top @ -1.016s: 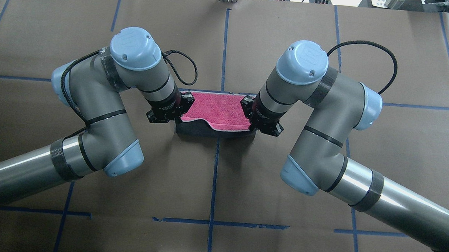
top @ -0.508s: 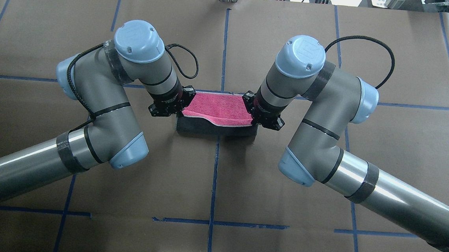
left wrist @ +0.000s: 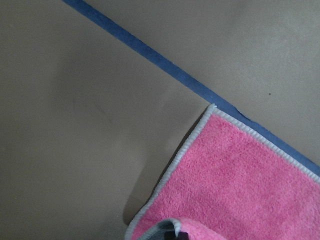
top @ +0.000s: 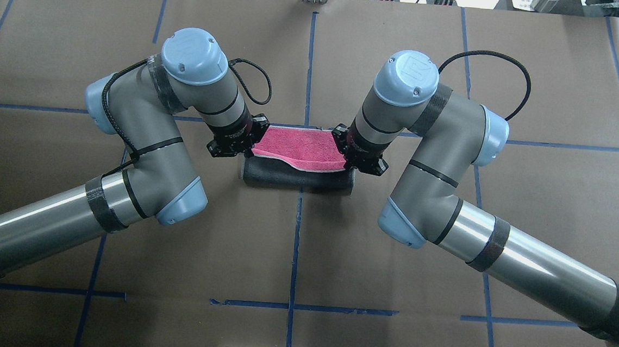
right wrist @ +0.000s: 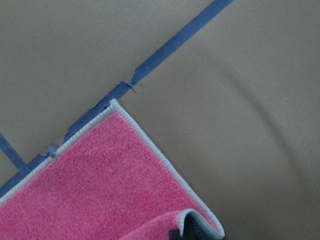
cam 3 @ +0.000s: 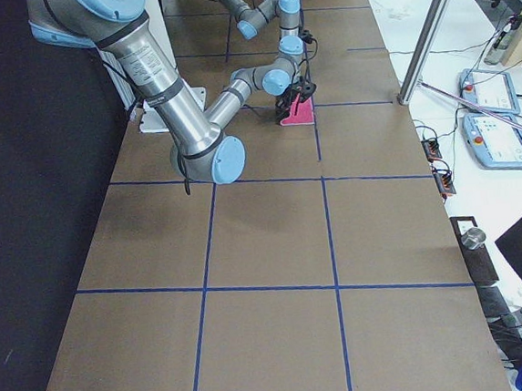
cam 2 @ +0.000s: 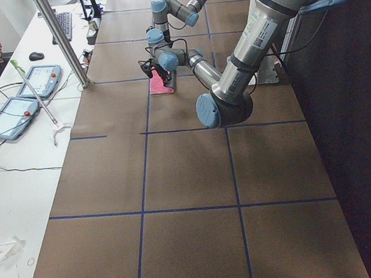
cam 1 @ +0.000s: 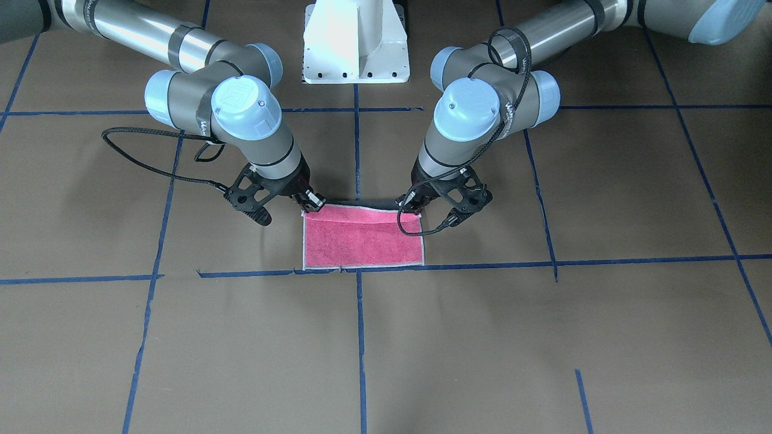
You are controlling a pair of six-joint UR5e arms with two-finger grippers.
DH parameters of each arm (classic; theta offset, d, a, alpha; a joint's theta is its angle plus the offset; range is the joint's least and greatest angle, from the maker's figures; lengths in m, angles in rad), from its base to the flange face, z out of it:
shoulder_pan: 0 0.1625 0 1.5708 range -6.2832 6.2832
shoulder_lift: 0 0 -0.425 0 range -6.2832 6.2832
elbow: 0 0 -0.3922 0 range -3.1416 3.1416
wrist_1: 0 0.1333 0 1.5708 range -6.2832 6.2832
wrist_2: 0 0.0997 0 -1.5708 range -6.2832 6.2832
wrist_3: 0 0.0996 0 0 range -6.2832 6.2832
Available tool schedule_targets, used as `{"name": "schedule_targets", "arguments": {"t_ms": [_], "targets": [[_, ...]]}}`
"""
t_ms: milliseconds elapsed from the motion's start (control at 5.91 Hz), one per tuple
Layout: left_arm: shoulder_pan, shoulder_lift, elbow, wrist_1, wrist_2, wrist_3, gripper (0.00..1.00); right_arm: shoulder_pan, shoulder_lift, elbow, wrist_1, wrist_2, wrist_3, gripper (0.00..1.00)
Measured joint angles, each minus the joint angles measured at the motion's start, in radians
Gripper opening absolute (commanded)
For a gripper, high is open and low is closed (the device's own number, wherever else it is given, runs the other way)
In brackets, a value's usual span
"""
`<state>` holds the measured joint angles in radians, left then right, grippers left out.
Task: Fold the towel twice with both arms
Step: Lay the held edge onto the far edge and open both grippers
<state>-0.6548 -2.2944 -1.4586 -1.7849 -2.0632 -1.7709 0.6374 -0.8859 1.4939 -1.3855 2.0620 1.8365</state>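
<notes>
A square embossed mark, seemingly the letters UR, is being shown on the right arm's [cam 1: 129, 29] light-blue cap [cam 1: 246, 107], above one end of the towel [cam 1: 362, 241]. The same mark is being carried by the left arm's [cam 1: 543, 29] joint cap [top: 195, 56], above the towel's other end. White lettering is being displayed on the black bands [cam 1: 511, 111] beside both caps, but it is too small to be read. A printed strip [cam 2: 252, 35] on the left arm's tube, well back from the towel, is likewise being left unread.
</notes>
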Motion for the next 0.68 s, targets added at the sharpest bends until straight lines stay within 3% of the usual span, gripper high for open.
{"name": "schedule_targets", "arguments": {"t_ms": [677], "targets": [[-0.031, -0.019, 0.059, -0.054, 0.000, -0.049, 0.00, 0.028, 0.018, -0.036, 0.022, 0.003, -0.001, 0.02]]}}
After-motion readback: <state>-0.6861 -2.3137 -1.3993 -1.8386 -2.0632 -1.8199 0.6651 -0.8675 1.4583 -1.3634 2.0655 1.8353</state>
